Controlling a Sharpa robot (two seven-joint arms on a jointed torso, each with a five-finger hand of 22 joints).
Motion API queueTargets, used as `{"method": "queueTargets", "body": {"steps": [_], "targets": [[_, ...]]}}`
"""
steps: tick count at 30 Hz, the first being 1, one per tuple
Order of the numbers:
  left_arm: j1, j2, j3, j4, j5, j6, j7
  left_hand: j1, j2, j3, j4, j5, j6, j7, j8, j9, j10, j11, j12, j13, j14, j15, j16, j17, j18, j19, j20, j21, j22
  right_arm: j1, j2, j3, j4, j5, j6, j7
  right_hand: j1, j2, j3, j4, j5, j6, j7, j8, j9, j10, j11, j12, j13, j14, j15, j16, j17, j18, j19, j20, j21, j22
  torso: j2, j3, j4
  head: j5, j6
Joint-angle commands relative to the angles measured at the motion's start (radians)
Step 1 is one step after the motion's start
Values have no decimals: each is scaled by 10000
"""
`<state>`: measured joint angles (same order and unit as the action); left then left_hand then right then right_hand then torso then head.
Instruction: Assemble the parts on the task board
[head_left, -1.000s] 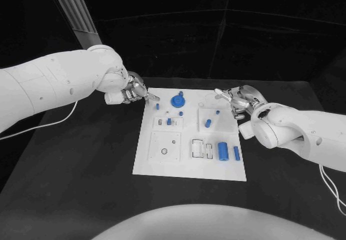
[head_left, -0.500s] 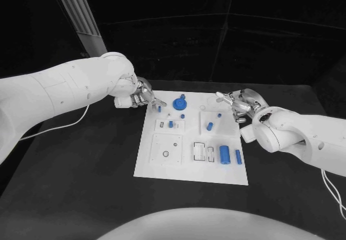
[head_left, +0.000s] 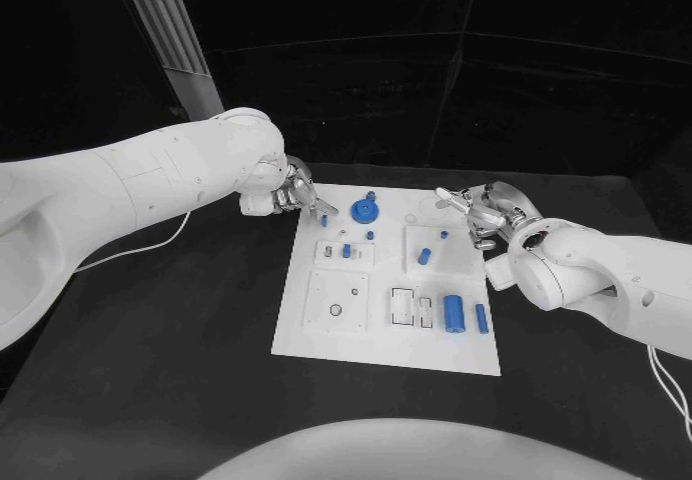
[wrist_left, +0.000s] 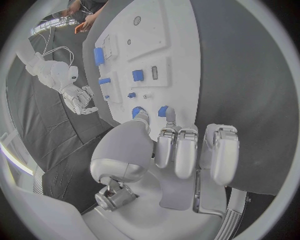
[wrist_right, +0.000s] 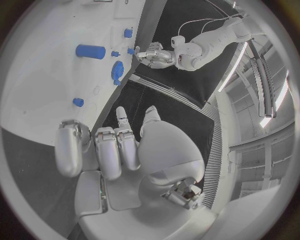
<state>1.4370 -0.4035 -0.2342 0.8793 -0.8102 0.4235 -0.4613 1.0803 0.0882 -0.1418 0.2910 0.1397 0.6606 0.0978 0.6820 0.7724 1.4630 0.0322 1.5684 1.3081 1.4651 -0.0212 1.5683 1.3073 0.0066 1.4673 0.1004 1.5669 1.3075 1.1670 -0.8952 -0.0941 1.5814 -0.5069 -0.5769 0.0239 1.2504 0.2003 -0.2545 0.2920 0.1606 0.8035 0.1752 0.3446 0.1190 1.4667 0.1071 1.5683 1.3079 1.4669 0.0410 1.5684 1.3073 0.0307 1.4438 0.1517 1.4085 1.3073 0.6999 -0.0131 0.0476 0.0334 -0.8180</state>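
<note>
— Two hands over the far end of the board (head_left: 310, 335), is that what you have?

— Yes. From my seat the left hand (head_left: 293, 190) sits at the board's far left corner, fingers (wrist_left: 176, 152) curled down side by side. In the left wrist view their tips come down just beside a small blue peg (wrist_left: 162, 111) near the board's edge. I cannot tell whether they touch it, and I see nothing held in that hand.

— What lies next, moving right?

— A blue gear (head_left: 366, 210), round, with a stub toward the far edge. Near it, toward me, is a little plate with a blue block (head_left: 346, 249) in it. Further toward me I see a square plate with a hole (head_left: 336, 310), then two slotted frames (head_left: 411, 303).

— And the right half?

— A tilted blue peg (head_left: 424, 256) rests on a raised square. Closer to me, a blue cylinder (head_left: 453, 312) lies flat with a thinner blue bar (head_left: 480, 318) just beside it, both along the board's length.

— The right hand?

— My right hand (head_left: 480, 212) hovers at the board's far right edge. Its fingers (wrist_right: 114, 150) are bent, lying together; the thumb stands apart. I see nothing between them. The right wrist view shows the cylinder and gear well ahead of the fingertips.
</note>
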Motion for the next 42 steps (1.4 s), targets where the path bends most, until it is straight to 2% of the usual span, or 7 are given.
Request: {"method": "queueTargets", "body": {"steps": [1, 9, 15, 30, 34, 39, 42], "targets": [[4, 48, 4, -82, -488, 62, -84, 57, 23, -64, 5, -38, -25, 10, -60, -13, 1078, 39, 24, 2627, 1057, 61, 25, 2635, -66, 1035, 29, 39, 2633, 14, 6, 4, 29, 14, 2, 61, 42, 31, -55, -13, 1, 20, -26, 29, -14, 1041, -88, 25, 2629, 1039, -58, 24, 2635, 198, 12, -73, -55, 1532, 0, -3, -4, -13, -2], [-46, 187, 5, -263, -582, 64, -60, 77, 45, -71, 4, -35, -4, 8, -65, -25, 1078, 38, 24, 2627, 1057, 64, 25, 2635, -66, 1035, 31, 39, 2633, 14, 9, 4, 40, 14, 1, 73, 42, 31, -55, -13, 1, 20, -26, 29, -14, 1041, -88, 25, 2629, 1039, -58, 24, 2635, 198, 12, -73, -55, 1532, -3, -1, -15, -36, -25], [-93, 284, 5, -333, -594, 125, -62, 281, 282, -56, 1, 7, 76, -3, -126, -112, 1078, 32, 24, 2627, 1057, 65, 25, 2635, -66, 1035, 37, 39, 2633, 14, 8, 5, 45, 16, -8, 80, 46, 40, -59, -13, 4, 17, -26, 27, -17, 1041, -88, 25, 2629, 1039, -59, 24, 2635, 196, 18, -74, -49, 1537, 1, 2, -3, -83, -49], [-153, 376, 6, -424, -595, 339, 26, 319, 420, -115, 15, 133, 231, -30, -109, -145, 1078, 10, 24, 2627, 1057, 64, 25, 2635, -66, 1035, 40, 39, 2633, 14, 0, 5, 73, 22, -6, 45, 46, 40, -59, -13, 4, 17, -26, 27, -17, 1041, -88, 25, 2629, 1039, -59, 24, 2635, 196, 18, -74, -49, 1537, -3, 1, -13, -143, -101], [-162, 376, 6, -385, -585, 385, 58, 287, 609, -145, 25, 183, 303, -51, -96, -150, 1078, -9, 24, 2627, 1057, 52, 25, 2635, -66, 1035, 35, 39, 2633, 14, -3, 5, 72, 22, 4, 15, 46, 40, -59, -13, 4, 17, -26, 27, -17, 1041, -88, 25, 2629, 1039, -59, 24, 2635, 196, 18, -74, -49, 1537, -2, 1, -12, -151, -116], [-172, 382, 6, -370, -579, 413, 94, 281, 706, -169, 20, 232, 363, -71, -73, -138, 1078, -24, 24, 2627, 1057, 45, 25, 2635, -66, 1035, 31, 39, 2633, 14, -12, 5, 76, 19, 29, -25, 46, 40, -59, -13, 4, 17, -26, 27, -17, 1041, -88, 25, 2629, 1039, -59, 24, 2635, 196, 18, -74, -49, 1537, -8, 7, 2, -174, -144], [-176, 390, 6, -384, -577, 434, 121, 310, 772, -228, 16, 433, 383, -88, -81, -129, 1078, -43, 24, 2627, 1057, 30, 25, 2635, -66, 1035, 20, 39, 2633, 14, -17, 5, 81, 8, 53, -51, 46, 40, -59, -13, 4, 17, -26, 27, -17, 1041, -88, 25, 2629, 1039, -59, 24, 2635, 196, 18, -74, -49, 1537, -2, 0, 6, -189, -159]]}}
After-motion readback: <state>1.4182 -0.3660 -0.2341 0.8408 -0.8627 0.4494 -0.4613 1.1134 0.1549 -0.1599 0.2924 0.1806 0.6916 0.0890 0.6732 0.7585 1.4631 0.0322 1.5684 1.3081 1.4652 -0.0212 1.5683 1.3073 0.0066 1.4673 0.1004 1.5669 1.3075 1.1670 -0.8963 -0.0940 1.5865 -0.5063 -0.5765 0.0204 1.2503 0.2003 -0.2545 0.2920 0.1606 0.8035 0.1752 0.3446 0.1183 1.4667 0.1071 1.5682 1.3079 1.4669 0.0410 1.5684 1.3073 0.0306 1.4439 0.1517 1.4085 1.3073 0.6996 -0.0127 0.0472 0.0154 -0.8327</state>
